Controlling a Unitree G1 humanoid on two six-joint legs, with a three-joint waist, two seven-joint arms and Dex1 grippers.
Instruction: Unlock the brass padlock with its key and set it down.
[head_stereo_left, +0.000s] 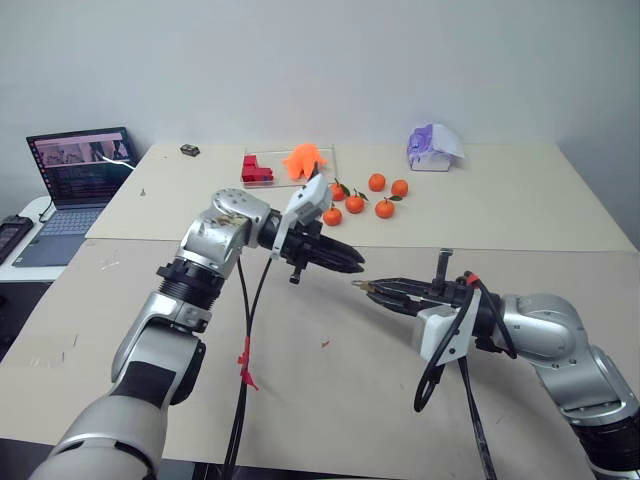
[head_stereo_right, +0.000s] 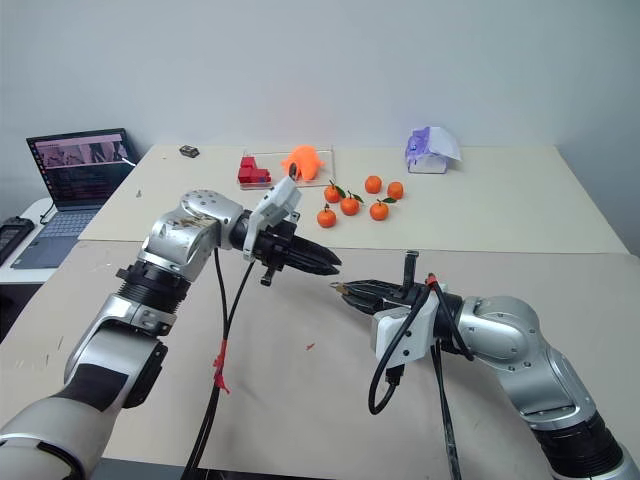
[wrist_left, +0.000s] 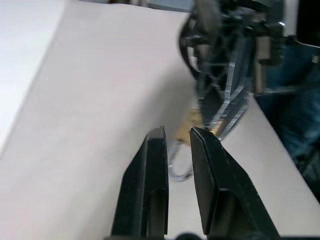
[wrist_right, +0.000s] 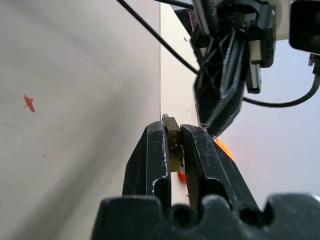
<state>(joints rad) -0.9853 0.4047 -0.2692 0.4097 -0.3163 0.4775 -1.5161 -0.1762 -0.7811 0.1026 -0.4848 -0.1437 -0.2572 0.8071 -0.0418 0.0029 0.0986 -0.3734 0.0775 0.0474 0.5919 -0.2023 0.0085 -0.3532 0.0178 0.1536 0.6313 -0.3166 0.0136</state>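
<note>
My right gripper (head_stereo_left: 362, 287) is shut on the brass padlock (wrist_right: 173, 135), holding it above the table near the middle. A gold edge of the lock peeks out at the fingertips (wrist_right: 162, 131). My left gripper (head_stereo_left: 357, 267) points at it from the left, its tips just above and beside the right gripper's tips. In the left wrist view the left fingers (wrist_left: 155, 150) stand close together, and a thin silver loop, the padlock's shackle, shows beyond them. The padlock's shackle sticks out past the right fingertips.
Several small oranges (head_stereo_left: 365, 195) lie at the back centre, next to red blocks (head_stereo_left: 256, 170) and an orange toy (head_stereo_left: 303, 158). A purple-white object (head_stereo_left: 433, 147) stands at the back right. A laptop (head_stereo_left: 85, 165) sits on a side table to the left. Cables hang under both arms.
</note>
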